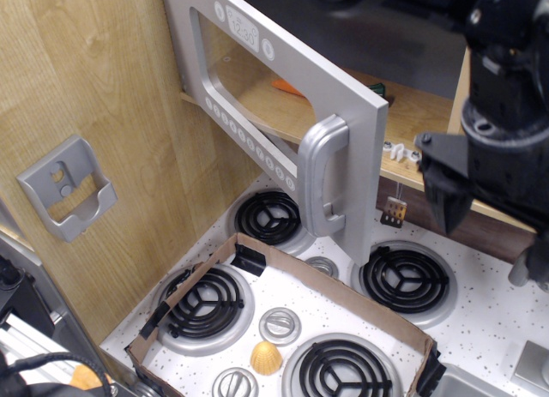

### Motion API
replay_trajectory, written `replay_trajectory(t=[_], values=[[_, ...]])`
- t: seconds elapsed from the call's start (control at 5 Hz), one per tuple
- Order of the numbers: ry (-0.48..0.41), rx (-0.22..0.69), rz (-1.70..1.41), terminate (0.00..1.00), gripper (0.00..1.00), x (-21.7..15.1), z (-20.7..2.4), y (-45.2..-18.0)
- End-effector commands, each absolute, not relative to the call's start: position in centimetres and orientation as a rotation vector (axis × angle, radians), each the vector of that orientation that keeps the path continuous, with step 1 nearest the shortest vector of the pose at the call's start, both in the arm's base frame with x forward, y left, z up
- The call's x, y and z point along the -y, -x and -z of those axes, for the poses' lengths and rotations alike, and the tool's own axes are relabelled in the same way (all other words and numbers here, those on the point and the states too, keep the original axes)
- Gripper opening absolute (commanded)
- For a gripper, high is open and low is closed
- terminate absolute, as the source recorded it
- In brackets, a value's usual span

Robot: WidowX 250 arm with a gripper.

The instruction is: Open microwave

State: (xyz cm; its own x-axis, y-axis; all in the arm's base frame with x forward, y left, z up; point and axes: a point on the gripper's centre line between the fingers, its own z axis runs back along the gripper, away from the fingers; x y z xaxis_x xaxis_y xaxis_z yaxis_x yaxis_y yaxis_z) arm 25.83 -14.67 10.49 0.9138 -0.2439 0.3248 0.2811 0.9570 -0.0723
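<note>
The grey toy microwave door stands swung out from the wooden cabinet, hinged at the left, with its clock display and row of round white buttons facing me. Its grey loop handle is on the free edge, untouched. Through the opening I see an orange item on the shelf inside. My black gripper hangs to the right of the door, apart from the handle, open and empty. One finger shows clearly; the other is at the right edge of the frame.
A shallow cardboard tray lies on the toy stove over the front burners, with a small yellow shell-shaped item in it. A grey slotted bracket hangs on the left wooden wall. A faucet is at the right edge.
</note>
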Motion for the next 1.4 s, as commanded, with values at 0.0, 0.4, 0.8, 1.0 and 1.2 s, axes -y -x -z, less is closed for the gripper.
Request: replay_trajectory(t=[0.0, 0.4, 0.8, 1.0, 1.2], values=[[0.109, 0.389, 0.676, 0.00, 1.00, 14.5, -10.8, -29.6], [0.105, 0.233, 0.345, 0.00, 1.00, 8.6, -8.6, -28.8], [0.102, 0.129, 0.195, 0.00, 1.00, 4.3, -8.0, -27.7], [0.058, 0.138, 0.198, 0.00, 1.00, 2.1, -7.2, -27.2], [0.062, 0.152, 0.158, 0.00, 1.00, -0.1, -6.4, -26.3]])
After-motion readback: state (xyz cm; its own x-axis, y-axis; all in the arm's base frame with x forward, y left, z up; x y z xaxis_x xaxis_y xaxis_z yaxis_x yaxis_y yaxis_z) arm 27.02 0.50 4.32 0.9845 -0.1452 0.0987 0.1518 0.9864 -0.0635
